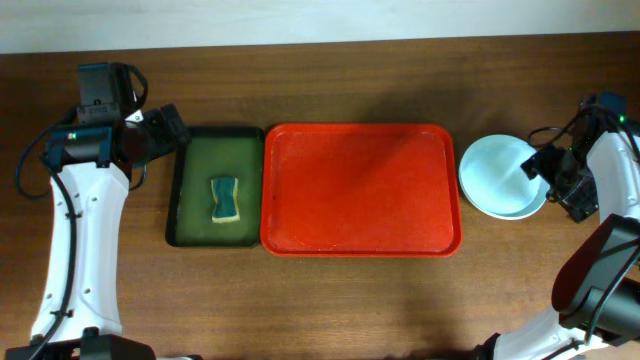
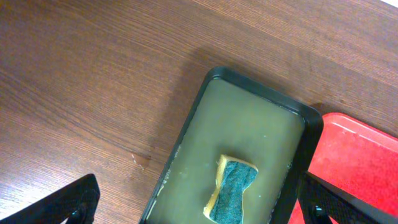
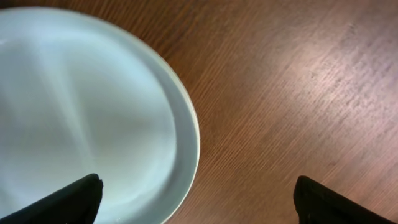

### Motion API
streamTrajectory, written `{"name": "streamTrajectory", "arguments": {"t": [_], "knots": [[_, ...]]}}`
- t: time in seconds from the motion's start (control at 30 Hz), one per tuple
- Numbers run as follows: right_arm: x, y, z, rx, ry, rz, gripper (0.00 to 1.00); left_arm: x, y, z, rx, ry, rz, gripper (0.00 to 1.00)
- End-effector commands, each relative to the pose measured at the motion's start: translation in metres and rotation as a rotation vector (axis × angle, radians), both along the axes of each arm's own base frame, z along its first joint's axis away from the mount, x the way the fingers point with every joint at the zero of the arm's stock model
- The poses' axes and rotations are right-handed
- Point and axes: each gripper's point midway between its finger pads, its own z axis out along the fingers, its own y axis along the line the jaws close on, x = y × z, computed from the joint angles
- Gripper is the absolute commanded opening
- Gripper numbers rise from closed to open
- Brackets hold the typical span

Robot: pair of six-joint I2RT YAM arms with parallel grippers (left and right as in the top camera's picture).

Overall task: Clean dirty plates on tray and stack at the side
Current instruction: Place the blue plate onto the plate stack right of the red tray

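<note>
Plates (image 1: 495, 175) are sitting at tray's (image 1: 360, 190) 3 o'clock; left gripper (image 2: 199, 193) and right gripper (image 3: 196, 193) are gaping open, right one risking nudging them.

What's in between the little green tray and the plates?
The big red tray, with nothing on it. It sits next to the green tray, and the plates are just past its other side. The overhead view shows it.

plates (image 1: 503, 178) count unclear, tray (image 2: 357, 158) wholly in view
</note>
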Motion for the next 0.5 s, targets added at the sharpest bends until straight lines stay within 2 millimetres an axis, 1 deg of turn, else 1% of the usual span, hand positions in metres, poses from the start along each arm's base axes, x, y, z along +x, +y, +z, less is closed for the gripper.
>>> {"name": "streamTrajectory", "arguments": {"t": [0.0, 0.03, 0.1, 0.13, 0.2, 0.27, 0.33, 0.47], "knots": [[0.006, 0.015, -0.003, 0.040, 0.002, 0.171, 0.99, 0.000, 0.002, -0.003, 0.001, 0.005, 0.015, 1.00], [0.008, 0.021, -0.003, 0.058, -0.004, 0.204, 0.99, 0.000, 0.002, -0.002, 0.001, 0.004, 0.015, 0.99], [0.015, 0.042, -0.004, 0.116, -0.028, 0.282, 0.99, 0.000, 0.002, -0.002, 0.001, 0.004, 0.015, 0.99], [0.022, 0.057, -0.004, 0.137, -0.038, 0.360, 0.99, 0.000, 0.002, -0.002, 0.001, 0.004, 0.015, 0.99], [0.028, 0.076, -0.004, 0.139, -0.035, 0.484, 0.99, 0.000, 0.002, -0.002, 0.001, 0.004, 0.015, 0.99], [0.033, 0.104, -0.004, 0.134, -0.020, 0.659, 0.99, 0.000, 0.002, -0.002, 0.001, 0.004, 0.015, 0.99], [0.038, 0.139, -0.004, 0.130, -0.012, 0.807, 0.99, 0.000, 0.002, -0.002, 0.001, 0.004, 0.015, 0.99], [0.045, 0.203, -0.003, 0.121, -0.025, 0.987, 0.99, 0.000, 0.002, -0.002, 0.001, 0.004, 0.015, 0.99]]}}
